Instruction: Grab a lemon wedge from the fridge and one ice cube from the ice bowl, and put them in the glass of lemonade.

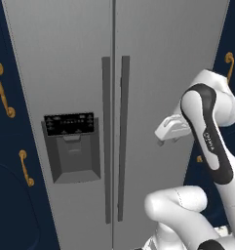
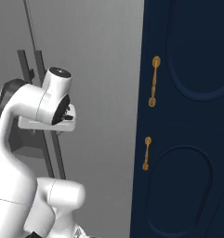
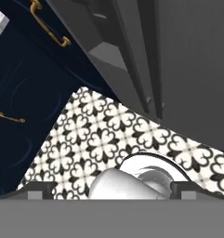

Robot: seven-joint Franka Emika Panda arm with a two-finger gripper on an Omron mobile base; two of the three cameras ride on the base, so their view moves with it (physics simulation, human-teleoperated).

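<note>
Fridge (image 1: 65, 73): both doors shut, dark bar handles (image 1: 114, 136) at centre seam.
Gripper (image 1: 164, 133): jaws spread wide, empty, before right door.

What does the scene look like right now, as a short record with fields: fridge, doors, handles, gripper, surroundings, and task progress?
fridge: grey stainless two-door fridge, directly ahead of the robot
doors: both shut
handles: two dark vertical bar handles at the centre seam
dispenser: black-panelled dispenser on the left door
gripper: gripper open, empty, apart from the handles, in front of the right door
surroundings: navy cabinets with gold handles on both sides; patterned floor tiles below
task progress: fridge not yet opened
</note>
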